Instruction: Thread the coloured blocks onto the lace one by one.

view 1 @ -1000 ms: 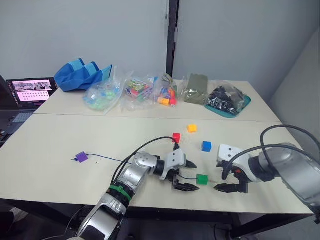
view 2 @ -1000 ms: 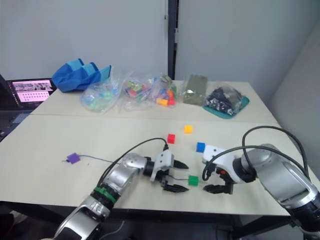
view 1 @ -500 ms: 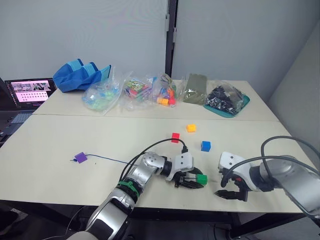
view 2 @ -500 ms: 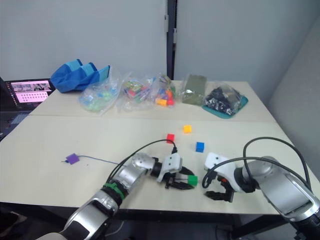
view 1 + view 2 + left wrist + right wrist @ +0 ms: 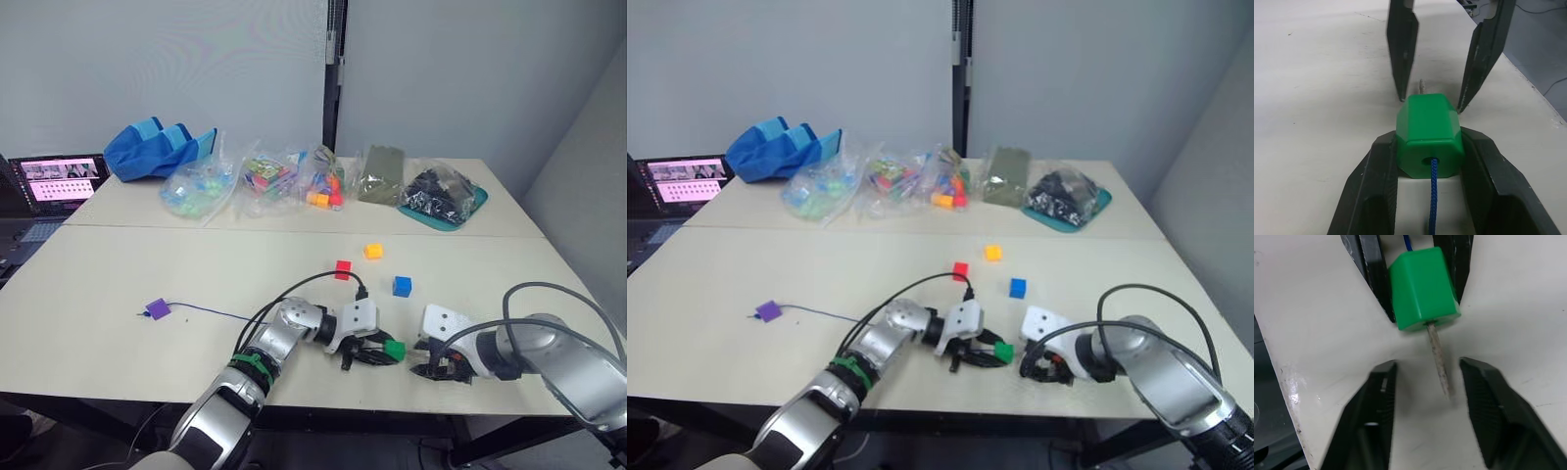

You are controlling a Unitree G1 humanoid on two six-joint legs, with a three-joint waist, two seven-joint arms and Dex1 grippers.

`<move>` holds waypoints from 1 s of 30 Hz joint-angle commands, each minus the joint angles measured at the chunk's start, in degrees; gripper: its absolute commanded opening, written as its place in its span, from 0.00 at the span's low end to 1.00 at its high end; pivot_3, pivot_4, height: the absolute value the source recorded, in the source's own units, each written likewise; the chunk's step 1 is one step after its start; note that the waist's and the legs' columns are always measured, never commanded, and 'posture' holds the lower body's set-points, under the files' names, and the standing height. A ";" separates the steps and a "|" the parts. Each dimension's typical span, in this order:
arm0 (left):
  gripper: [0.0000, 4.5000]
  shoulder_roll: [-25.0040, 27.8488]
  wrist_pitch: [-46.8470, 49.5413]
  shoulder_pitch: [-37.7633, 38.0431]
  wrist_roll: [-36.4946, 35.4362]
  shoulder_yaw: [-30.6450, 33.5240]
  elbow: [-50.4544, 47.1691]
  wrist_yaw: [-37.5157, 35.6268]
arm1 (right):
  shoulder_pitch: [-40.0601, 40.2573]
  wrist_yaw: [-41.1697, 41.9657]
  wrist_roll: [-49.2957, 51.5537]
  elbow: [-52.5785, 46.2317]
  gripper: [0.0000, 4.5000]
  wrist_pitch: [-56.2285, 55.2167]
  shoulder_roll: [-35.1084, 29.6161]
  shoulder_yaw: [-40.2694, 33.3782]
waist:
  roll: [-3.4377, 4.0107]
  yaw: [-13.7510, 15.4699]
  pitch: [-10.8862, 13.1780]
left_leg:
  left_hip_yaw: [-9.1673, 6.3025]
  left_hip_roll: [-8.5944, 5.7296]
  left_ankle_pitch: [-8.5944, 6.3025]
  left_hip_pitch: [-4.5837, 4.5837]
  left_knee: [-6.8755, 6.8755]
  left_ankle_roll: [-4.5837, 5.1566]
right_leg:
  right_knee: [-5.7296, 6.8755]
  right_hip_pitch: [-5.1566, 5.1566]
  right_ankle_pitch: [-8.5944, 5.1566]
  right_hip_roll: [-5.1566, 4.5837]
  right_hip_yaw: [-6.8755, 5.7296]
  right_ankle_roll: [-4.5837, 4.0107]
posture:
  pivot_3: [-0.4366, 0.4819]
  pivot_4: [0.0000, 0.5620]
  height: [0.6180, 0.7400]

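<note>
My left gripper (image 5: 380, 352) is shut on the green block (image 5: 1429, 129) near the table's front edge. The dark-blue lace (image 5: 1433, 196) runs into the block's hole. Its pale needle tip (image 5: 1439, 362) pokes out the far side. My right gripper (image 5: 1426, 366) faces the block. Its fingers (image 5: 1376, 401) stand open on either side of the tip without touching it. The lace (image 5: 206, 312) trails left to the purple piece (image 5: 158, 308). Red (image 5: 343, 268), orange-yellow (image 5: 374, 251) and blue (image 5: 402, 285) blocks lie loose beyond the grippers.
Along the back of the table lie clear bags of mixed toys (image 5: 269, 176), a blue cloth bag (image 5: 157, 145), a green packet (image 5: 382, 171) and a teal tray of black parts (image 5: 446, 196). A laptop (image 5: 61, 179) stands at far left. The front edge (image 5: 323, 399) runs just below the grippers.
My left gripper has shut on the green block, which it stood open beside a second ago. My right gripper has moved in toward the block and narrowed its fingers around the needle tip.
</note>
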 commanded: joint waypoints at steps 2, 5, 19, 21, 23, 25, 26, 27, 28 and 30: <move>0.29 -0.09 -2.34 0.11 0.92 0.30 1.21 1.50 | 0.82 -1.55 -1.99 1.50 0.06 -1.03 0.18 0.17 | 0.00 0.06 0.00 | 0.00 0.00 0.00 0.01 0.00 0.00 | 0.00 0.01 0.02 0.00 0.00 0.03 | 0.48 0.27 1.00; 0.29 0.21 -1.77 -0.14 0.50 1.28 1.54 2.50 | 0.72 -1.24 -2.13 2.47 0.00 -1.86 -0.17 -0.16 | 0.00 0.19 0.00 | 0.00 0.00 0.00 0.01 0.00 0.00 | -0.01 0.02 0.03 0.00 0.00 0.04 | 0.48 0.27 1.00; 0.29 16.86 7.52 2.36 -6.88 13.04 -8.71 0.31 | -6.67 2.30 -5.13 11.48 0.00 -8.26 2.09 4.28 | 0.00 -1.27 0.00 | 0.00 0.00 0.01 0.06 -0.06 -0.02 | 0.02 0.02 0.06 0.01 0.02 0.04 | 0.48 0.27 1.00; 0.29 21.02 8.50 4.27 -6.63 13.44 -11.15 -0.94 | -7.43 3.07 -5.58 12.13 0.00 -8.76 2.63 4.86 | 0.00 -1.32 0.00 | 0.00 0.01 0.02 0.08 -0.08 -0.02 | 0.02 0.02 0.06 0.01 0.01 0.04 | 0.48 0.27 1.00; 0.29 25.15 9.92 6.51 -6.72 14.17 -13.90 -1.85 | -8.04 3.68 -5.95 12.64 0.00 -9.14 3.11 5.25 | 0.00 -1.35 0.00 | 0.00 0.01 0.02 0.09 -0.09 -0.02 | 0.02 0.03 0.06 0.01 0.02 0.03 | 0.48 0.27 1.00; 0.29 28.33 10.99 8.32 -6.71 14.72 -15.94 -2.20 | -8.40 4.26 -6.29 13.03 0.00 -9.53 3.41 5.50 | 0.00 -1.39 0.00 | 0.00 0.02 0.02 0.12 -0.12 -0.02 | 0.03 0.03 0.06 0.01 0.02 0.03 | 0.48 0.27 1.00; 0.29 31.50 11.32 9.75 -6.55 15.64 -16.30 -2.80 | -8.86 4.46 -6.52 13.51 0.00 -9.67 3.83 5.77 | -0.04 -1.34 0.00 | 0.01 0.03 0.02 0.12 -0.12 -0.02 | 0.03 0.03 0.06 0.02 0.01 0.03 | 0.48 0.27 1.00; 0.29 34.91 11.86 11.38 -6.56 16.69 -16.87 -3.56 | -9.34 4.64 -6.67 13.96 0.00 -9.78 4.36 6.06 | -0.09 -1.51 0.01 | 0.01 0.04 0.02 0.12 -0.12 -0.02 | 0.04 0.03 0.06 0.02 0.00 0.03 | 0.48 0.27 1.00; 0.29 37.26 12.31 12.54 -6.69 17.34 -17.39 -4.01 | -9.68 4.82 -6.87 14.30 0.00 -9.84 4.79 6.21 | -0.11 -1.74 0.01 | 0.01 0.08 0.02 0.13 -0.13 -0.02 | 0.05 0.02 0.06 0.05 0.01 0.02 | 0.48 0.27 1.00; 0.29 40.42 13.58 14.83 -7.54 17.75 -19.73 -5.29 | -9.88 5.12 -7.27 14.51 0.00 -9.93 5.40 6.24 | -0.11 -2.01 0.01 | 0.03 0.12 0.01 0.20 -0.21 -0.03 | 0.06 0.01 0.06 0.08 0.03 -0.02 | 0.48 0.27 1.00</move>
